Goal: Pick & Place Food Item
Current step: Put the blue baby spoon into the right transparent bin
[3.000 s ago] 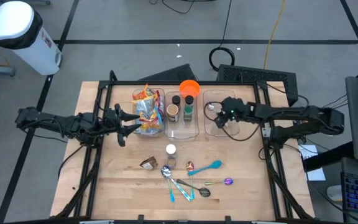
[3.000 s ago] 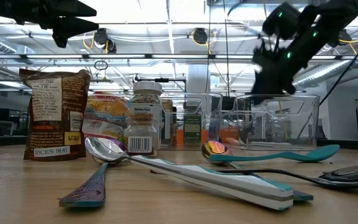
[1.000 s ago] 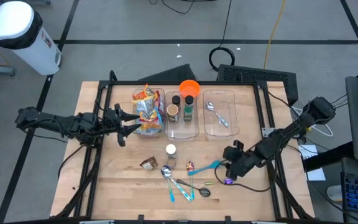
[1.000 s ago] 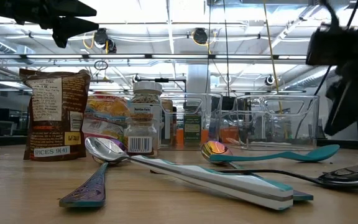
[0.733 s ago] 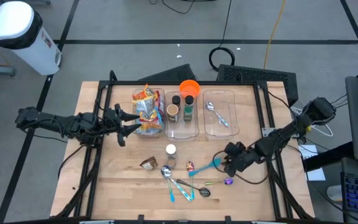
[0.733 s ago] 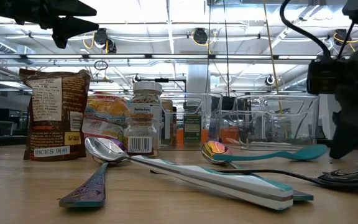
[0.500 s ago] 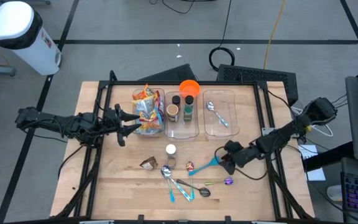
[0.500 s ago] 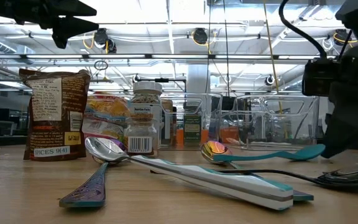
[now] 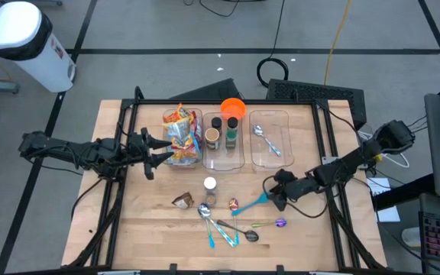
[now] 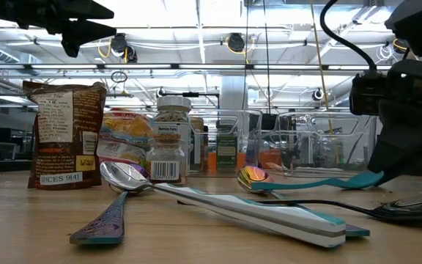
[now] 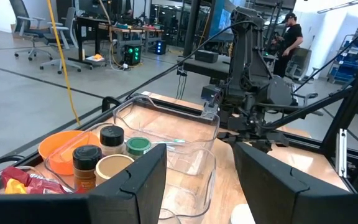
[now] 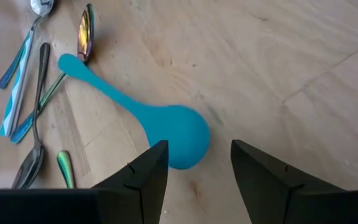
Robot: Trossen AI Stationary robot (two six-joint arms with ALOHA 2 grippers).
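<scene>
pale wooden plank table (image 9: 143,229), matte, with long seams. right gripper (image 9: 273,197) low over the boards, dark fingers (image 12: 146,174) parted and holding nothing, just beside the rounded bowl of a smooth teal plastic spoon (image 9: 257,204) lying flat; bare wood around the bowl on the side away from its handle. thin metal spoons (image 9: 221,229) with iridescent and teal-striped handles fanned together near the table's front middle, close to the teal handle's tip. left gripper (image 9: 156,151) up off the table by the left-hand clear bin (image 9: 197,116), fingers (image 11: 143,180) apart, empty. three clear, hard-walled plastic bins in a row at the back: crinkly foil snack bags (image 9: 182,136) in the left one, round-capped spice jars (image 9: 221,131) in the middle (image 9: 241,154), one metal spoon in the right (image 9: 285,122). orange bowl (image 9: 233,107) touching the middle bin's far edge. white-capped shaker (image 9: 210,189) and creased brown spice pouch (image 9: 182,201) standing on open wood in front of the bins, well clear of both grippers. wide bare board along the left and front edges.
</scene>
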